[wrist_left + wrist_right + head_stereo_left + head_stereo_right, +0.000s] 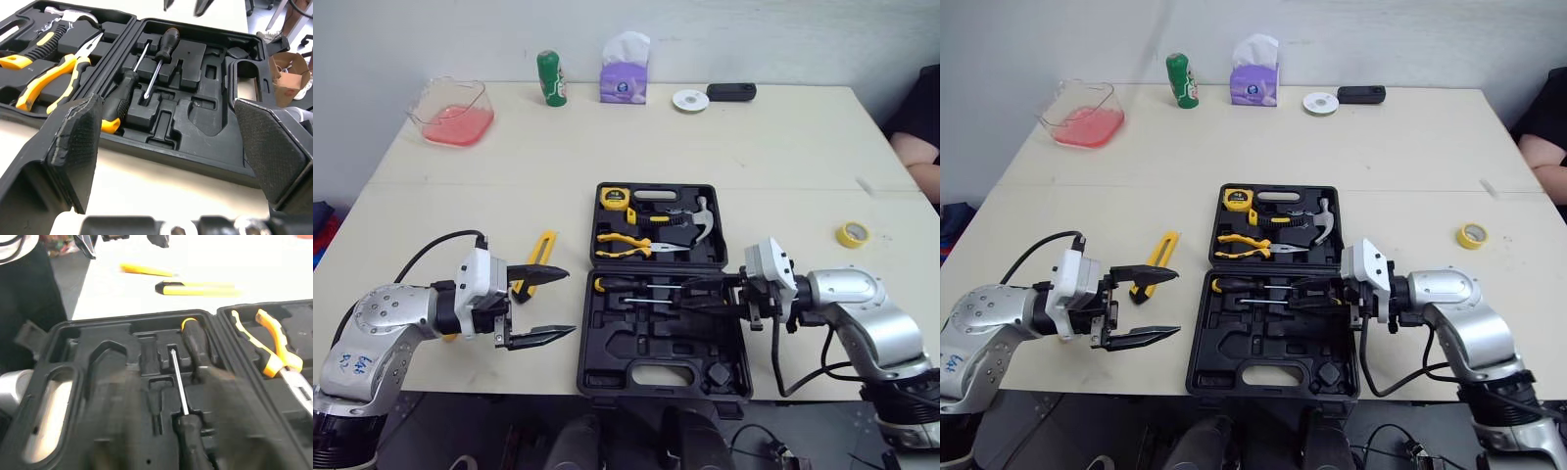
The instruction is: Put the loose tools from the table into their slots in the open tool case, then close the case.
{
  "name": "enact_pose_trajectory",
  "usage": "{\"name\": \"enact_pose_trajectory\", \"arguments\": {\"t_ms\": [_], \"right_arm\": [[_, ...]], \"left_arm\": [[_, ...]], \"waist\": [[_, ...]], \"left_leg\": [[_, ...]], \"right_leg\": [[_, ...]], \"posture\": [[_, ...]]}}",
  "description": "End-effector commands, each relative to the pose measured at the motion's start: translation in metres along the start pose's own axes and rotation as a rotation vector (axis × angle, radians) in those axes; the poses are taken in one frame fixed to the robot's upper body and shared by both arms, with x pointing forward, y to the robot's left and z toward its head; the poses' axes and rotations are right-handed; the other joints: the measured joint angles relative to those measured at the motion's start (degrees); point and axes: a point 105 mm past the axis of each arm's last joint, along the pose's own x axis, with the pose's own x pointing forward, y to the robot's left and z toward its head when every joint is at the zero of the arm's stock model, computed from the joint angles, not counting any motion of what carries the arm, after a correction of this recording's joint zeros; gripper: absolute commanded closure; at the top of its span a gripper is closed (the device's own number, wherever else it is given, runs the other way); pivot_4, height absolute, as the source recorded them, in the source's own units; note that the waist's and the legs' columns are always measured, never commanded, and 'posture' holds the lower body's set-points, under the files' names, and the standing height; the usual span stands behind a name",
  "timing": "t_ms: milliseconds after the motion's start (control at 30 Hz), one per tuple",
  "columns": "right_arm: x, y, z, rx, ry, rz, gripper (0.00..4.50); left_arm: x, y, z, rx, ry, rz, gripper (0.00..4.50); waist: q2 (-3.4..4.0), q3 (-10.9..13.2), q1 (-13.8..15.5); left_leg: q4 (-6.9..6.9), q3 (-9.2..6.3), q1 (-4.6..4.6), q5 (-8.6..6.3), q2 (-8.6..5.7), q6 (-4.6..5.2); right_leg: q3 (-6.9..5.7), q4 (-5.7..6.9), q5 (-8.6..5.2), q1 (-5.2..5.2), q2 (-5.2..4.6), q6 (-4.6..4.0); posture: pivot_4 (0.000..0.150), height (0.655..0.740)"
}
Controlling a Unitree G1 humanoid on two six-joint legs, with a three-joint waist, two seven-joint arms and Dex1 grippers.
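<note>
- Black plastic tool case (607, 377) lies open on the surface (754, 157). Hammer (700, 220), pliers (625, 245) and tape measure (613, 198) sit in its far half, and two screwdrivers (159, 63) in its near half.
- Yellow utility knife (544, 247) lies loose on the surface left of the case, just beside my left end effector (566, 302).
- My left end effector is spread wide and empty.
- My right end effector (1317, 294) is over the near half's right side, fingers apart, gripping nothing.

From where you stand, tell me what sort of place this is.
Probably an indoor workroom or lab: a plain table against a bare wall, an open tool case, a tissue box and tape roll.
</note>
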Motion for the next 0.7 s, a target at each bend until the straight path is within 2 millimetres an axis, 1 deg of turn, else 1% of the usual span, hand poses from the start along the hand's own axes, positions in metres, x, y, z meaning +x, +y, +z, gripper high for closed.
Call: {"name": "enact_pose_trajectory", "arguments": {"t_ms": [33, 167, 333, 567, 700], "right_arm": [[0.003, 0.000, -0.004, -0.029, 0.012, -0.003, 4.39], [0.008, 0.002, -0.017, 0.008, 0.045, 0.012, 4.39], [0.009, 0.000, -0.023, 0.017, 0.056, 0.003, 4.39], [0.007, -0.007, -0.027, 0.026, 0.073, -0.036, 4.39], [0.010, -0.008, -0.032, 0.043, 0.101, -0.034, 4.39]], "left_arm": [[0.005, -0.006, 0.011, 0.021, -0.012, -0.043, 0.00], [0.008, -0.008, 0.013, 0.015, -0.012, -0.056, 0.00], [0.010, -0.007, 0.014, 0.018, -0.011, -0.057, 0.00], [0.010, -0.008, 0.014, 0.018, -0.009, -0.053, 0.00], [0.010, -0.009, 0.014, 0.017, -0.011, -0.053, 0.00]], "waist": [[0.00, 0.00, 0.03], [0.00, 0.00, 0.00], [0.00, 0.00, 0.00], [0.00, 0.00, 0.00], [0.00, 0.00, -0.01]], "left_leg": [[0.00, 0.00, 0.00, 0.00, 0.00, 0.00], [0.00, -0.02, 0.00, 0.00, 0.01, 0.00], [0.00, -0.01, 0.01, 0.00, 0.01, 0.00], [0.00, -0.01, 0.00, 0.00, 0.01, 0.00], [0.00, -0.01, 0.00, 0.00, 0.01, 0.00]], "right_leg": [[0.00, 0.00, 0.00, 0.00, 0.00, 0.00], [0.00, 0.00, 0.00, 0.00, 0.00, 0.00], [0.00, 0.01, 0.00, 0.00, 0.01, 0.00], [0.00, 0.01, 0.00, 0.00, 0.01, 0.00], [0.00, 0.01, 0.00, 0.00, 0.01, 0.00]], "posture": [[0.150, 0.7400], [0.150, 0.7400], [0.150, 0.7400], [0.150, 0.7400], [0.150, 0.7400]]}}
